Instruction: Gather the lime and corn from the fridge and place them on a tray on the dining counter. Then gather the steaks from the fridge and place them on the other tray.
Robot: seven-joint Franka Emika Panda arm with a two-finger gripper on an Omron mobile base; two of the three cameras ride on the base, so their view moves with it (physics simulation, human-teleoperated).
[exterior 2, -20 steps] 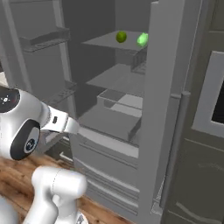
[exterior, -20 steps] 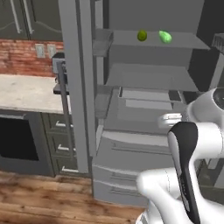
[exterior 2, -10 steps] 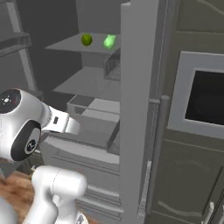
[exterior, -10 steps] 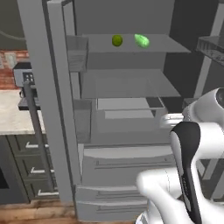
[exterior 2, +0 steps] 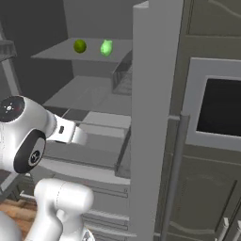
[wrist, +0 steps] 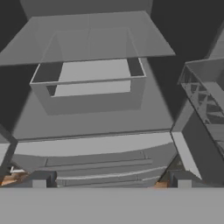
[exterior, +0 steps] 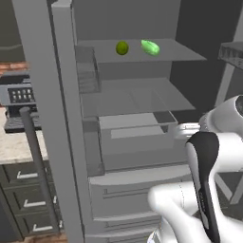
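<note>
While unheld, lime [exterior: 122, 47] on fridge [exterior: 137, 52] shelf.

lime [exterior: 122, 47] on upper shelf [exterior: 166, 53] in fridge [exterior: 61, 118] | corn [exterior: 150, 47] just right of it

Base closes in on the open fridge [exterior: 137, 118]

Over the last second both base views have shifted as a whole: the camera has driven nearer and swung toward the fridge interior, so the things inside have not themselves moved. In the left base view the brick wall, the counter and the wood floor have slid out to the left edge, and the left door [exterior: 52, 118] now looms large. In the right base view the right door [exterior 2: 153, 117] has come to the middle and the wall oven [exterior 2: 216, 103] has come further into view at the right. The lime [exterior: 122, 48] and the brighter green item [exterior: 150, 47] beside it appear larger, on the shelf above and ahead of the gripper [wrist: 111, 179].
</note>
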